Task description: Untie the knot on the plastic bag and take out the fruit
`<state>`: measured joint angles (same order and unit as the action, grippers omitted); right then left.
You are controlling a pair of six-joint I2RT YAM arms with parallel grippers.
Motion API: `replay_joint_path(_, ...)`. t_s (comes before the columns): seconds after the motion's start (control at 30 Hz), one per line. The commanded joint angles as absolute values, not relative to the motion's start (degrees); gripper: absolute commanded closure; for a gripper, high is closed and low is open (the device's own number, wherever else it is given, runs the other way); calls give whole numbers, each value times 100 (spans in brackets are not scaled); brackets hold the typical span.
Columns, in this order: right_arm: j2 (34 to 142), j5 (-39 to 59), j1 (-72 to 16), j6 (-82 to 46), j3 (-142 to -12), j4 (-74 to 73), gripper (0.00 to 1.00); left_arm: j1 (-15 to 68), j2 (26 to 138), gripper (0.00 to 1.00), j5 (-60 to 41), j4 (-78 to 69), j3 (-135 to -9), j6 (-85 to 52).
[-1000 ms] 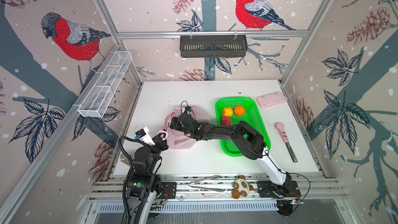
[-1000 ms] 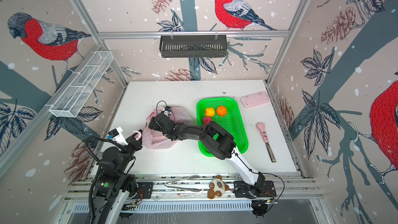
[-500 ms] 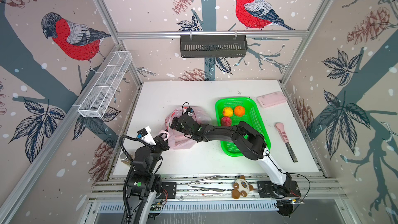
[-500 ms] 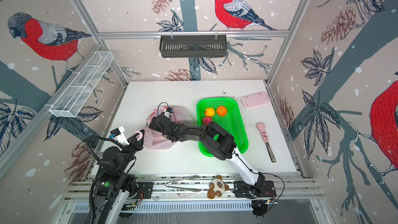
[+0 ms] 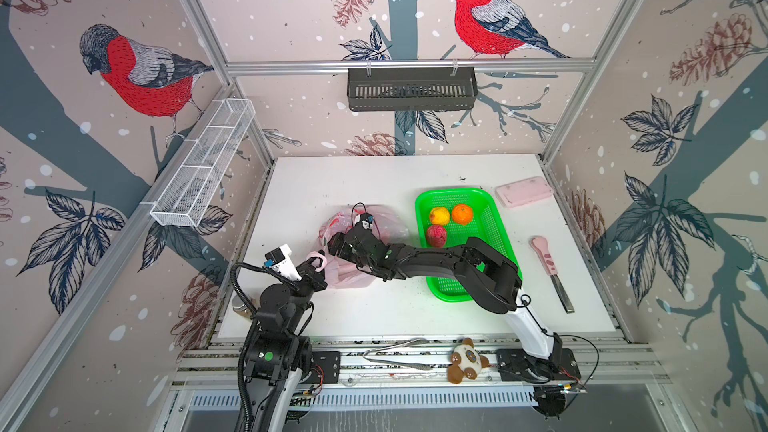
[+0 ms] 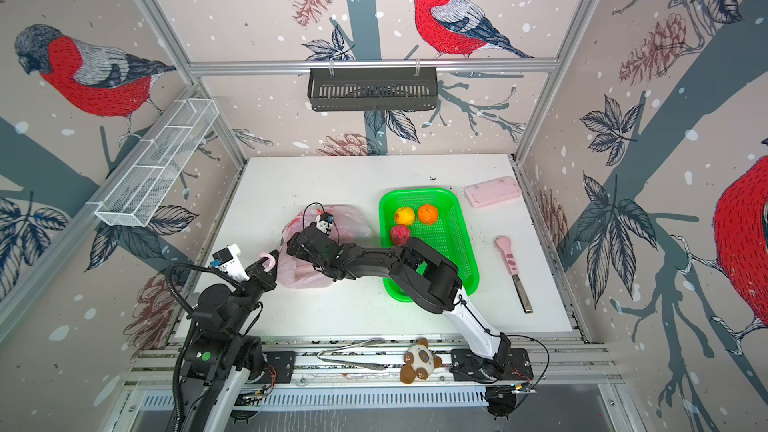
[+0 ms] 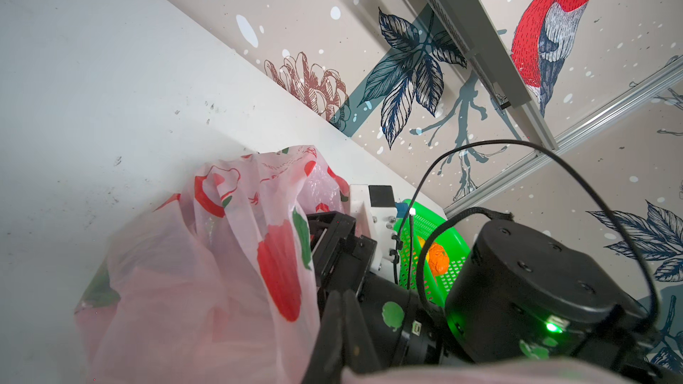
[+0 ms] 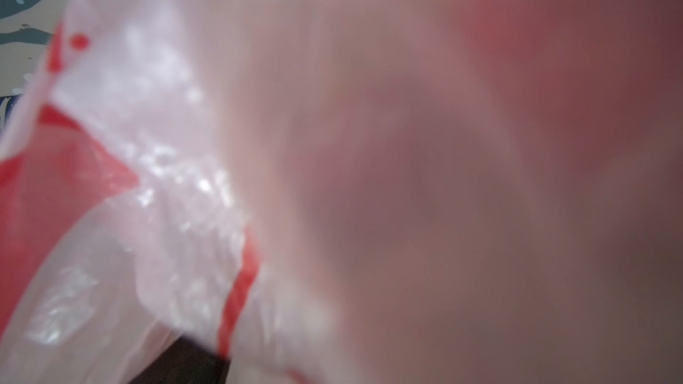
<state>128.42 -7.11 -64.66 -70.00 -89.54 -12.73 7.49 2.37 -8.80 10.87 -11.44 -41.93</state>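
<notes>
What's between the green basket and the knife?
Only bare tabletop with a few dark specks; nothing stands between the green basket and the knife, in both top views.

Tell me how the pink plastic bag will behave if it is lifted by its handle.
Likely floppy: the plastic bag is thin, see-through film, creased in folds. Probably light itself, but a lift by the handle loop in the left end effector would likely make it stretch and sag. Film looks glossy, so it may slip.

Thin, crinkly, shiny see-through plastic on the bag; bright holey plastic on the basket; smooth matt table.
</notes>
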Motion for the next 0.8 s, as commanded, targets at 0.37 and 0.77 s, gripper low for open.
replay_joint_path(0.37, 12462, -1504, -6636, -6430, -9053, -738, 23, 747, 206, 100, -878, 826, -1081, -4187)
replay_joint_path(0.77, 12969, -1060, -6524, -6565, -9447, -775, 24, 747, 196, 100, -929, 826, -1096, -4195)
